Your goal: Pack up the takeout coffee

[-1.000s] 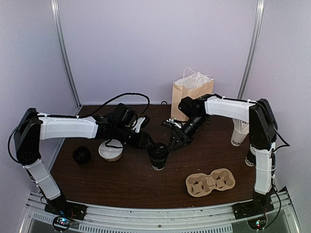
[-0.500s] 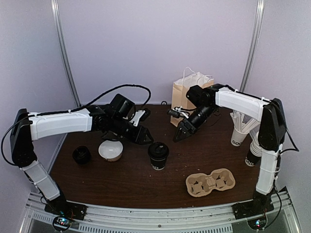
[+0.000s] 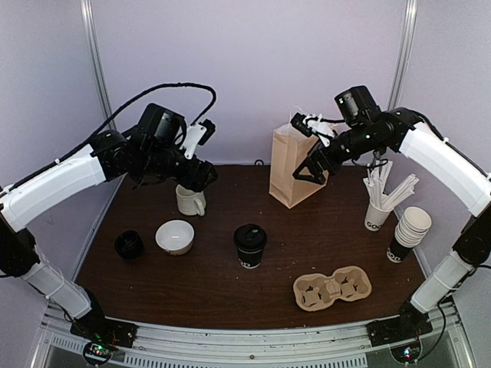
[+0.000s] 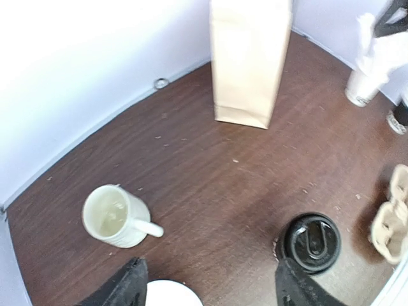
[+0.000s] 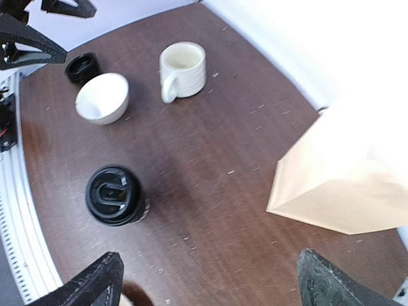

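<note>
**Coffee (image 3: 250, 244) upright on table (image 3: 222, 295), centre front, unheld.**
Lidded cup stands between bowl (image 3: 175, 236) and carrier (image 3: 332, 287), well apart from both arms. Left gripper (image 4: 210, 294) is raised near mug (image 3: 189, 201), fingers spread, nothing between. Right gripper (image 5: 210, 287) is raised beside bag (image 3: 295, 165) at table's back, fingers spread wide, nothing between.

On the dark wooden table (image 3: 215, 287), a cream mug (image 3: 190, 201) and a white bowl (image 3: 175, 236) are set below the left gripper's (image 4: 210, 284) jaws. A paper bag (image 3: 291, 165) is stood below the right gripper's (image 5: 210, 280) jaws, and the takeout coffee (image 3: 250, 245) is placed upright between both.
</note>
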Robot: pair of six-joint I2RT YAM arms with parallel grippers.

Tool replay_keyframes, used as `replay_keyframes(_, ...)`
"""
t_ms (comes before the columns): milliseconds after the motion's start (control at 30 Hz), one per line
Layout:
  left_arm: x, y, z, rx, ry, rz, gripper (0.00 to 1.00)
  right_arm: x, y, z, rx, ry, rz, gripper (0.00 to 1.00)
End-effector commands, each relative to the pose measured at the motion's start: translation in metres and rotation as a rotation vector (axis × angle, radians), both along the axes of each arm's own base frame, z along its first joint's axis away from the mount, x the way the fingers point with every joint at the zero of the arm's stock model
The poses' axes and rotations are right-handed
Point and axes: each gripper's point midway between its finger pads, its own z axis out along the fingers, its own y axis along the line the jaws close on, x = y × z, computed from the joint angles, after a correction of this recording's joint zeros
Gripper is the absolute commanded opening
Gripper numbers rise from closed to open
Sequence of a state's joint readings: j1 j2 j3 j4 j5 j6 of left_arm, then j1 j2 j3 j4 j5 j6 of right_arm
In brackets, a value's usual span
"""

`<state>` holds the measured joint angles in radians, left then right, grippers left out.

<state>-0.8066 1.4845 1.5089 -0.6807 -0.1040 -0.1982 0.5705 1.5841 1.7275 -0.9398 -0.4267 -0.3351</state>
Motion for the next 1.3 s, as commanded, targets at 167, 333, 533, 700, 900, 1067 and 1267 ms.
replay_keyframes(167, 0.041, 0.046, -0.006, 0.112, -0.306, 0.169, 0.84, 0.007, 0.01, -0.034, -0.057, 0.023, 0.071, 0.99)
replay_keyframes(333, 0.028, 0.051, -0.009, 0.081, -0.387, 0.108, 0.84, -0.004, 0.029, -0.042, -0.065, 0.013, 0.156, 0.98)
replay_keyframes(533, 0.004, 0.041, 0.001, 0.012, -0.387, -0.029, 0.71, -0.026, 0.065, -0.074, -0.161, 0.062, 0.294, 0.94)
replay_keyframes(700, -0.008, 0.032, 0.003, -0.059, -0.326, -0.104, 0.58, -0.041, 0.091, -0.103, -0.225, 0.086, 0.372, 0.96)
replay_keyframes(900, 0.021, 0.07, -0.001, -0.021, -0.268, 0.214, 0.97, -0.04, 0.108, -0.123, -0.284, 0.116, 0.395, 0.99)
replay_keyframes(1067, 0.029, 0.07, -0.027, 0.056, -0.116, 0.234, 0.98, -0.04, 0.115, -0.136, -0.313, 0.142, 0.403, 0.99)
replay_keyframes(1267, 0.029, 0.068, -0.036, 0.077, -0.072, 0.23, 0.98, -0.047, 0.119, -0.137, -0.309, 0.152, 0.428, 1.0)
